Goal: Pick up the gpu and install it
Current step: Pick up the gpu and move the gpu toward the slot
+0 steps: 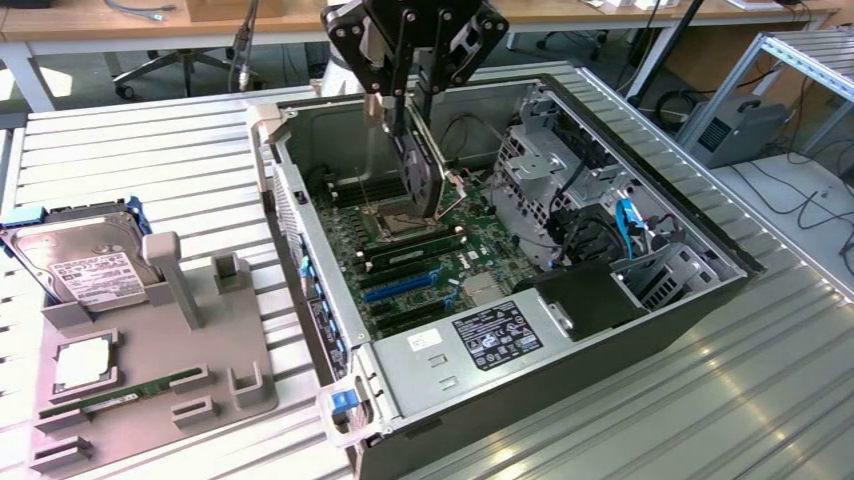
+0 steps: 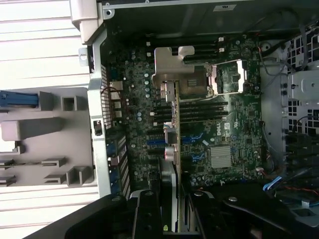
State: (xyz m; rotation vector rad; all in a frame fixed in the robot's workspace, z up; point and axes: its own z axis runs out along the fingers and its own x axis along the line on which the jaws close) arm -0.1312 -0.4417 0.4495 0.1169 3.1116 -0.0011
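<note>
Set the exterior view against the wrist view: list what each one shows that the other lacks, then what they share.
Exterior view: hard drive, RAM stick lying on the gray holder, labelled power supply. Wrist view: the gpu with its silver bracket, seen looking down along the card. Both: end effector shut on the gpu, above the motherboard inside the open case.

gpu (image 1: 430, 160), thin flat card, dark face outward, silver end bracket (image 2: 169, 69), upright on edge, suspended inside the open computer case (image 1: 674, 200), above the motherboard (image 1: 400, 265), not seated
</note>
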